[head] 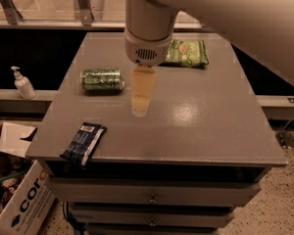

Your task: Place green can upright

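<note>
The green can [102, 80] lies on its side on the grey table top [196, 126], left of centre, its long axis running left to right. My gripper [139, 110] hangs from the white arm above the middle of the table, just right of the can and a little nearer the front. It holds nothing.
A green crinkly snack bag [187, 53] lies at the back of the table. A dark blue snack packet [83, 143] overhangs the front left edge. A white pump bottle [22, 83] stands on a ledge to the left. A cardboard box [17, 207] sits on the floor lower left.
</note>
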Tool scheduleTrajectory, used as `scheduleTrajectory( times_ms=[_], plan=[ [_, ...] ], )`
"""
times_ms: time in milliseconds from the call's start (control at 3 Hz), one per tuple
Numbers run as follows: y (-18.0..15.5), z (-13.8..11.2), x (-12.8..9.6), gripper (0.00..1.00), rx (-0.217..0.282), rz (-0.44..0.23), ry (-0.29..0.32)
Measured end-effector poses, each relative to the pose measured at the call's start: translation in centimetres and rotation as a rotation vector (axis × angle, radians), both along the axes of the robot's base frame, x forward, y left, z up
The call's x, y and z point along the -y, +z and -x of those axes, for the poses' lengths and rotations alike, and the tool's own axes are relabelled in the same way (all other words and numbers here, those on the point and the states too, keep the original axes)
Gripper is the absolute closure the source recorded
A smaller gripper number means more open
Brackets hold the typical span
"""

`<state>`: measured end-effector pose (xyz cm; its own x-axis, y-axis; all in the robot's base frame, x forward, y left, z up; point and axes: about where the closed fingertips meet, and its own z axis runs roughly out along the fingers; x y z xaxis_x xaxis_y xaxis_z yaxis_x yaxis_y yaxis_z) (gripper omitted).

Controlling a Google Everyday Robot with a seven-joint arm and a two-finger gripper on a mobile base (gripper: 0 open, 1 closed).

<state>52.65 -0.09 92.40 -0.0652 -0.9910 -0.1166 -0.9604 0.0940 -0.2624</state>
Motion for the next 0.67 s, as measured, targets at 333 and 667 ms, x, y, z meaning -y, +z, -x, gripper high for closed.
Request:
scheduleTrajectory(
  times_ms=[333, 667],
  plan=[
    [-0.2, -3.1, 2.0, 0.00, 0.011, -0.050, -0.007],
    [-0.7, -5.9, 2.3, 0.00, 0.014, -0.076, -0.008]
  ],
)
